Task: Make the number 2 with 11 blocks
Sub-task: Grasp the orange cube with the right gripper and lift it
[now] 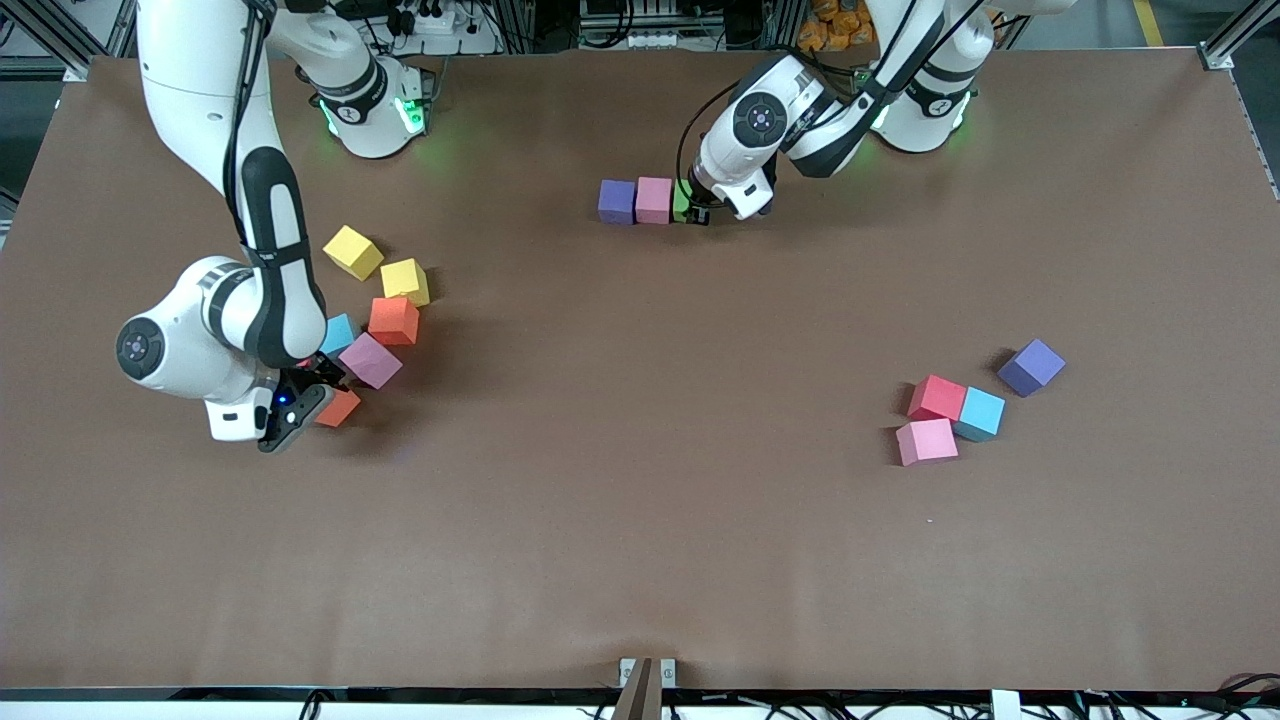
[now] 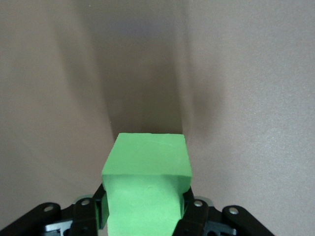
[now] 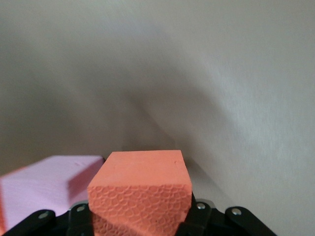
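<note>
I see a row near the bases: purple cube (image 1: 617,201), pink cube (image 1: 654,200), green cube (image 1: 682,203), touching. The left gripper (image 1: 699,213) is at the green cube. The right gripper (image 1: 318,388) is down at an orange cube (image 1: 339,408) beside a mauve cube (image 1: 370,361).

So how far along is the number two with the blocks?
Early. A purple block and pink block sit in a row; the left gripper holds the green block at that row's end. The right gripper is around an orange block. The remaining blocks lie scattered in two clusters.
</note>
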`<state>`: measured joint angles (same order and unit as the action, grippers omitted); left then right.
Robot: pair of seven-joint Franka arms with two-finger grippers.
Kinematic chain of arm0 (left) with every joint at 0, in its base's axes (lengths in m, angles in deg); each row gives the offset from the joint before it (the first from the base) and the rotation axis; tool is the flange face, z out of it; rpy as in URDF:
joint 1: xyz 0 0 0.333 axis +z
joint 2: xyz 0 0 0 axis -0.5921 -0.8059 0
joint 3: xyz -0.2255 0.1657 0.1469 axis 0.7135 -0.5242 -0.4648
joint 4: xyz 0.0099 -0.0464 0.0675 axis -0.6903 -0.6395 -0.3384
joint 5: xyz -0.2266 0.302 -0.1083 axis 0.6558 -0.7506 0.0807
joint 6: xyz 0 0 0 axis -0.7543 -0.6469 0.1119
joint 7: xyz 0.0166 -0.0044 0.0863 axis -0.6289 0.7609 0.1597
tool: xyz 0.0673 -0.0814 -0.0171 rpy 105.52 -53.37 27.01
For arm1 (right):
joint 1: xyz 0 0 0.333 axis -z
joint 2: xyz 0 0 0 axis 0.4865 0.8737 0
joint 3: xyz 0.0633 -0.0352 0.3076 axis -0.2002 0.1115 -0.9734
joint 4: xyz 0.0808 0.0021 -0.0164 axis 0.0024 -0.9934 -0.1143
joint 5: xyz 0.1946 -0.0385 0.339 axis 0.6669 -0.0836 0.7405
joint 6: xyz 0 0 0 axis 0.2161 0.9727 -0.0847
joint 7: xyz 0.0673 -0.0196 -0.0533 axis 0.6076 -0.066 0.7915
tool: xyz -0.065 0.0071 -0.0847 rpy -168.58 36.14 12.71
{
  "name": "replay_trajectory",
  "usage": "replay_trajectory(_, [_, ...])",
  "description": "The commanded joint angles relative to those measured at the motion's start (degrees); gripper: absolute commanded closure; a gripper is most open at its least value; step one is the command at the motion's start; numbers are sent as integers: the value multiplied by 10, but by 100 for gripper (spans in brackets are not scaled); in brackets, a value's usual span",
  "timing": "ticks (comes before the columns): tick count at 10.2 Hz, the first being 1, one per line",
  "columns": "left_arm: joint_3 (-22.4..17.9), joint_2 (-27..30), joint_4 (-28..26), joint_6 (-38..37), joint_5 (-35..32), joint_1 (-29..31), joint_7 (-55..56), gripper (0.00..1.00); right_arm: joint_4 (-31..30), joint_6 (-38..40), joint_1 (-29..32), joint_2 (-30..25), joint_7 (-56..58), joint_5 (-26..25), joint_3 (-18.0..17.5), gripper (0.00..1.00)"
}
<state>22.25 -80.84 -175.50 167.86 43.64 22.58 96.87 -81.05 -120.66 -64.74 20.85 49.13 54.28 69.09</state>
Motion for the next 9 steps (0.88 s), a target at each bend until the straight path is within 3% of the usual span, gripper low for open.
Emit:
replay_trajectory(1, [5,-4,2,11,15,-2,3,100,58,43,5,-4,2,8,1,92])
replay_trajectory(4, [5,-9,3,20,16,-3,3,100,99,58,-22,-4,-69,-7,0,93])
replay_trajectory(7, [5,-15,3,21,16,-3,3,100,109,114,-77,-16,-241,-31,1,93])
replay_trajectory(8, [5,-16,3,21,16,-3,3,84,109,121,-94,-18,-292,-31,1,93])
replay_trajectory(9, [5,-20,3,21,15,-4,2,34,108,121,-109,-22,-326,-31,1,92])
